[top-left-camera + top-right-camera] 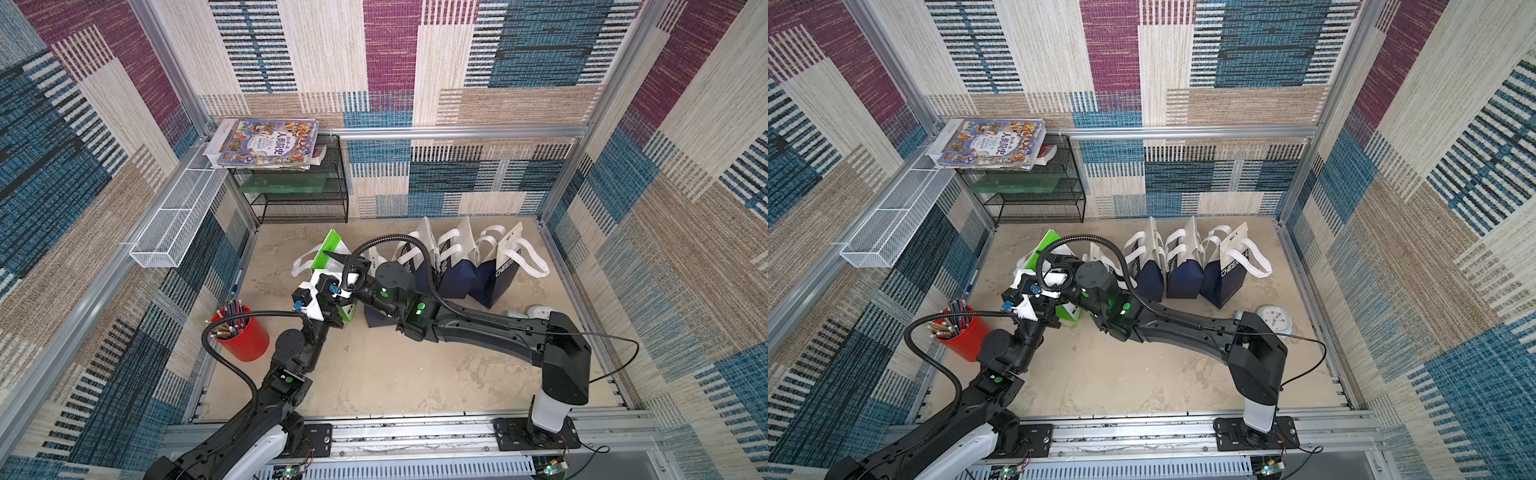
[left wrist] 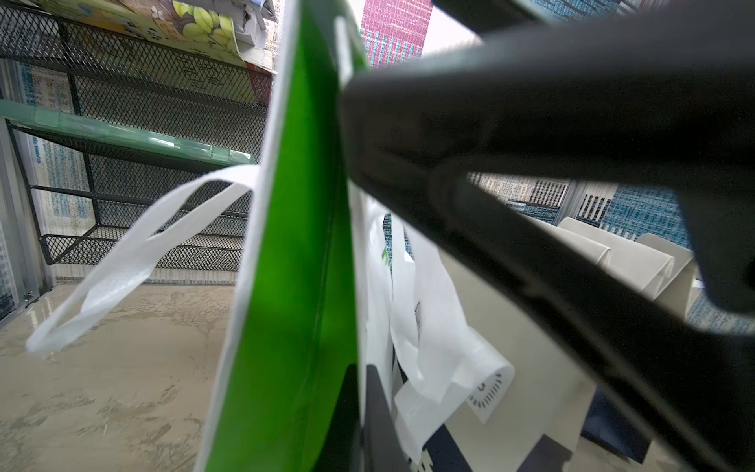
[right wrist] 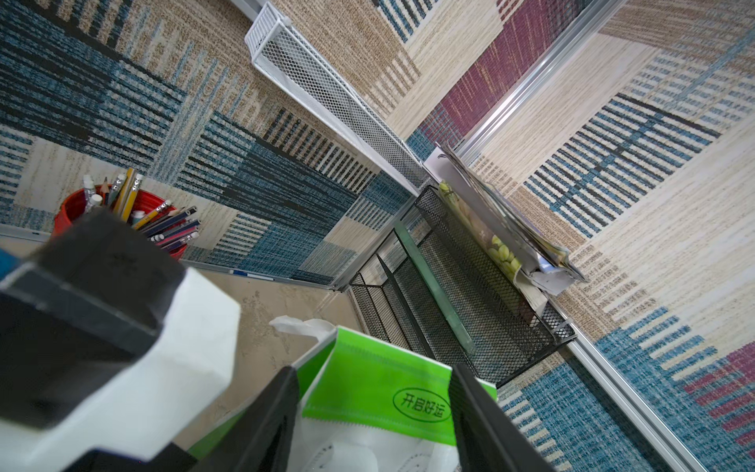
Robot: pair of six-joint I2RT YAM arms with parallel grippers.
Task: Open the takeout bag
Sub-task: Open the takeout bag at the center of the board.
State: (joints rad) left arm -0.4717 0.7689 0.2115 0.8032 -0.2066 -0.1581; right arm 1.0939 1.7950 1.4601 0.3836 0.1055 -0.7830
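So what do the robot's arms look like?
Both are chunky and mostly black. The left arm and right arm each have a white shell near the base, little green lights on the joints, and a ribbed black cable looping alongside. The left wrist has a white block with a blue plug. The right hand has two flat black fingers.

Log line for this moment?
green takeout bag: standing | left gripper: shut on its wall | right gripper: open, fingers straddling rim

Black arms [image 1: 490,332], ribbed cables [image 1: 204,334], green lights [image 1: 420,307]
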